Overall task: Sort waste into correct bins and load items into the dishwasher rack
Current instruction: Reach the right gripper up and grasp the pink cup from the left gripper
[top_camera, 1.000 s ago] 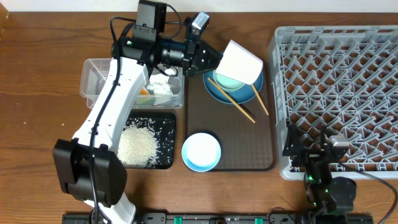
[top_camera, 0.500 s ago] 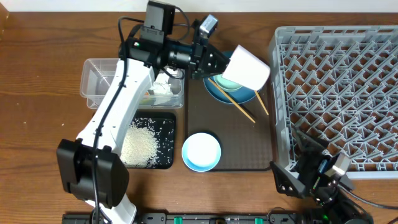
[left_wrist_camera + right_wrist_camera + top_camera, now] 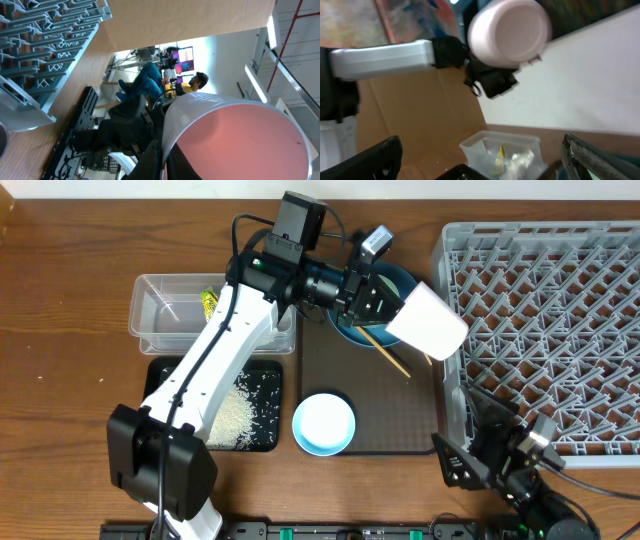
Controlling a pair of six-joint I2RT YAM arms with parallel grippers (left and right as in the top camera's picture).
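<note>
Brown wooden table, a cardboard panel along its edge, a bright strip light beyond

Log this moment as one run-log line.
left gripper: shut on pink cup, at rack edge | right gripper: open | rice: in black tray

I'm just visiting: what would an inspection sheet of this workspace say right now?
Surface: wooden table with brown serving tray.
Job's things: pale pink cup held aloft beside the rack; blue plate, chopsticks and white-and-blue bowl on the serving tray; rice in the black tray; wrapper and tissue in the clear tub.
Clutter: tiny pale specks on the table.
Grippers: left gripper shut on the cup; right gripper open, empty.
Cables: black cables along the left arm.
Surroundings: seated person at monitors.
</note>
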